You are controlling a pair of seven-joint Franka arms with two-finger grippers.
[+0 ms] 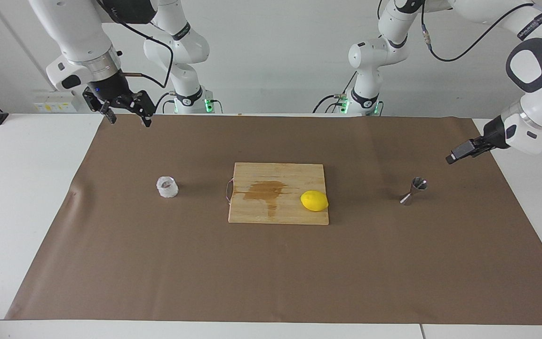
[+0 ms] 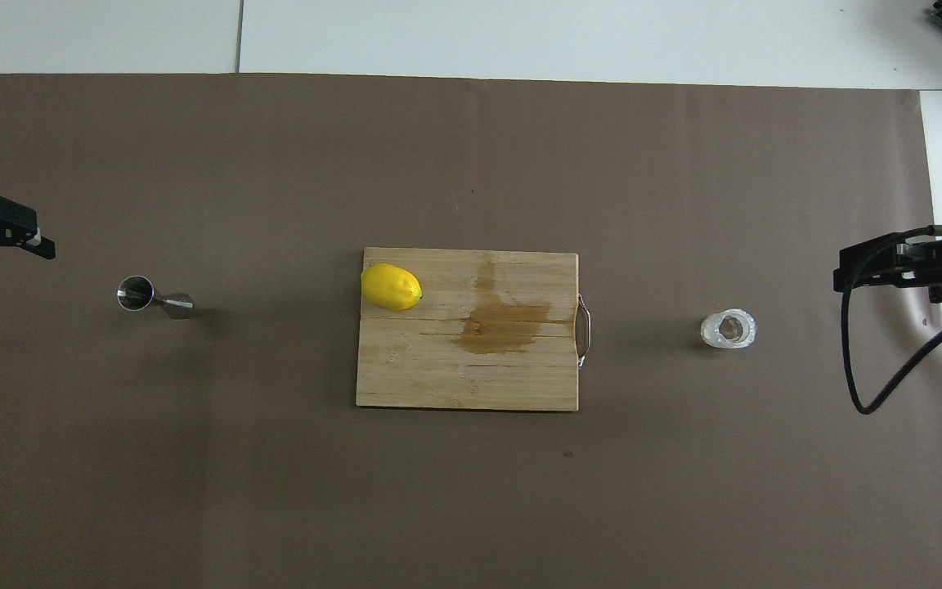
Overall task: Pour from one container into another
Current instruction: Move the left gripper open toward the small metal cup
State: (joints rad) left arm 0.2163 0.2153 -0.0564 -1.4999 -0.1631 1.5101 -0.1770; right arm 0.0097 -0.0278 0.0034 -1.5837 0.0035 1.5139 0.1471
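Note:
The small whitish bumpy cup (image 1: pixel 167 187) (image 2: pixel 728 329) stands on the brown mat toward the right arm's end. The steel hourglass jigger (image 1: pixel 413 190) (image 2: pixel 152 298) stands on the mat toward the left arm's end. My left gripper (image 1: pixel 451 158) (image 2: pixel 15 268) hangs open, pointing nearly straight down, over the mat's edge beside the jigger and apart from it. My right gripper (image 1: pixel 129 121) (image 2: pixel 843 278) hangs open and empty, pointing down over the mat's edge, well clear of the cup.
A wooden cutting board (image 1: pixel 252 212) (image 2: pixel 405 384) with a dark wet stain lies mid-mat between the cup and the jigger. A yellow lemon (image 1: pixel 314 201) (image 2: pixel 391 287) sits on it. The brown mat (image 1: pixel 271 273) covers most of the white table.

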